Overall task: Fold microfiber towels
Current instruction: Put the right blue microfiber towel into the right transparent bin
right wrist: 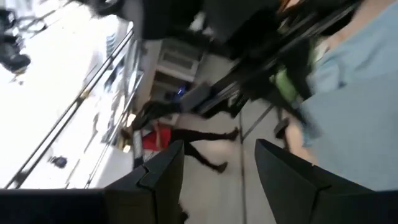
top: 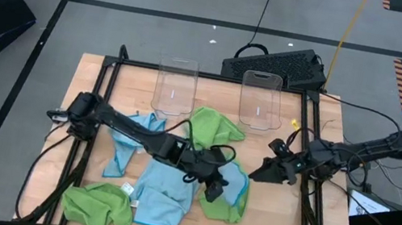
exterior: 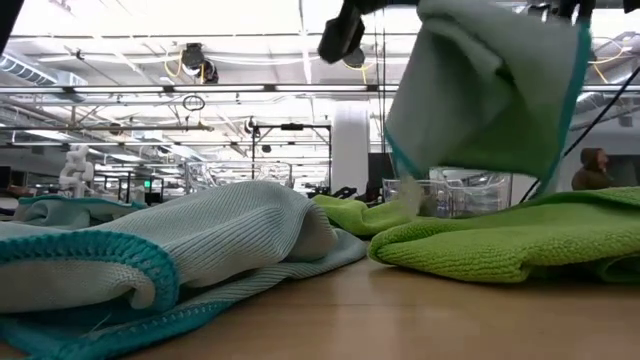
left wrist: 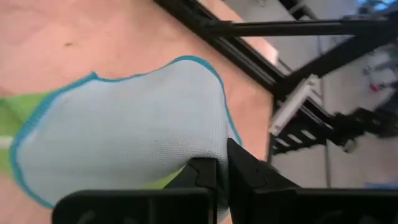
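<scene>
The left pincer (top: 215,187) is pinching a light blue towel (left wrist: 124,124) tight between its two fingers, near the middle of the tabletop (top: 100,79). In the low view this towel (exterior: 490,90) is hanging in the air above a green towel (exterior: 520,235), with its lower part clear of the wood. The right pincer (top: 266,172) is moving close beside the held towel, with its fingers (right wrist: 161,171) partly apart and nothing between them.

More towels are lying around. A big light blue towel (top: 163,192) is lying flat close to the front edge. A crumpled green towel (top: 97,205) is sitting by the front left corner. Another green towel (top: 211,126) is lying bunched up near the back, just in front of two clear bins (top: 175,88). A thin light blue towel (top: 126,145) is lying under the left arm.
</scene>
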